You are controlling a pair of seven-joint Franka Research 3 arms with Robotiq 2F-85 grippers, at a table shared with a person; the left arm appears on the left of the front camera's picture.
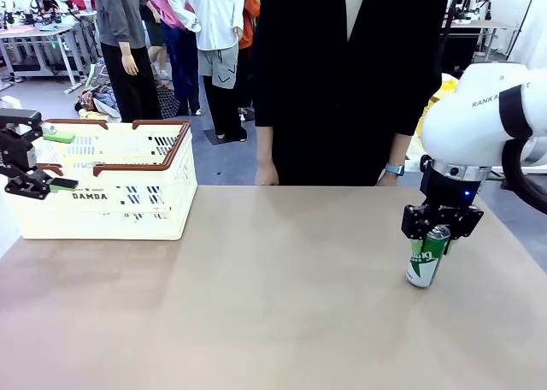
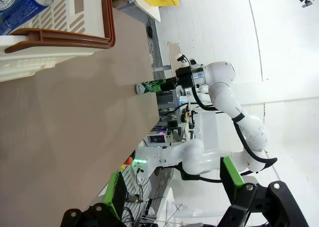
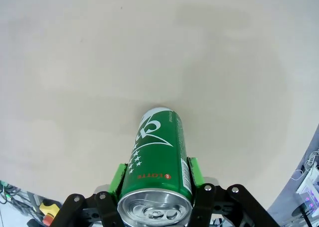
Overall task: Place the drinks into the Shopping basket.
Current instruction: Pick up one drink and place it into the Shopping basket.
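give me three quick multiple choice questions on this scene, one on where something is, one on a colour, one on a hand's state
1. Where does the Shopping basket stand?
A. the table's left end
B. the table's right end
C. on the floor

2. What colour is the can in the right hand?
A. blue
B. green
C. red

3. How is the left hand?
A. shut on a can
B. open, holding nothing
C. shut on the basket rim

Answers: 1 A, the front view shows it at the left end. 2 B, its body is green with white script. 3 B, its fingers stand apart beside the basket.

right gripper [image 1: 442, 233] clamped, left gripper [image 1: 32, 162] agape
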